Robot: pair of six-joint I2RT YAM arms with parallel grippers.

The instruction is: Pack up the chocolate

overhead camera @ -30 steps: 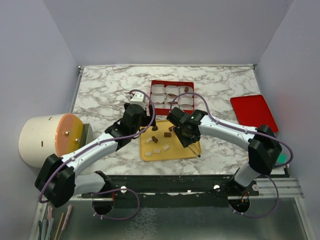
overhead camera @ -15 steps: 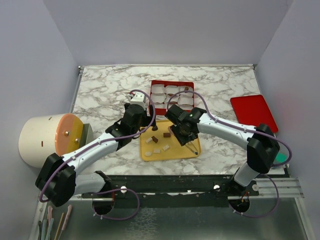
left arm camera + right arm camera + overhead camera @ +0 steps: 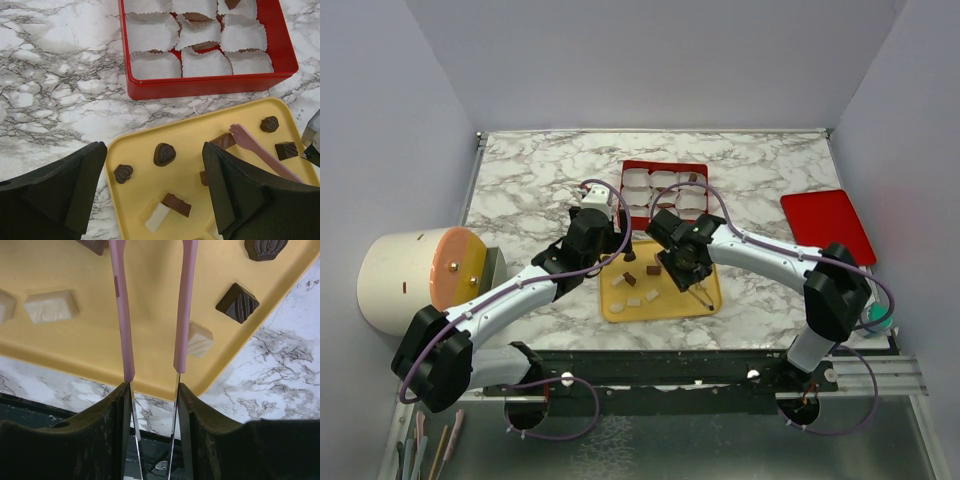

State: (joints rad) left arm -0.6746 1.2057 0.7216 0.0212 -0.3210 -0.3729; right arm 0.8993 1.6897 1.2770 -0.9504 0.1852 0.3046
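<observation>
Several brown chocolate pieces (image 3: pixel 164 154) lie on a yellow tray (image 3: pixel 145 192), with a few white pieces (image 3: pixel 50 306) among them. Behind the tray stands a red box (image 3: pixel 210 85) of white paper cups; one cup holds a chocolate (image 3: pixel 692 179). My left gripper (image 3: pixel 152 180) hangs open over the tray's left corner, holding nothing. My right gripper (image 3: pixel 152 390) is shut on pink-tipped tweezers (image 3: pixel 120 315), whose two arms stand apart over the tray. The tweezers' tip (image 3: pixel 240 134) lies close beside a rectangular chocolate (image 3: pixel 222 141). A dark square chocolate (image 3: pixel 237 302) sits to the right of the arms.
A flat red lid (image 3: pixel 827 225) lies at the right of the marble table. A large cream cylinder with an orange face (image 3: pixel 415 280) stands off the table's left edge. Both arms (image 3: pixel 760 255) converge over the tray (image 3: pixel 620 305), near its back edge.
My right arm has shifted left across the tray with the tweezers, bringing them nearer the middle. The left arm and its gripper have stayed put.
</observation>
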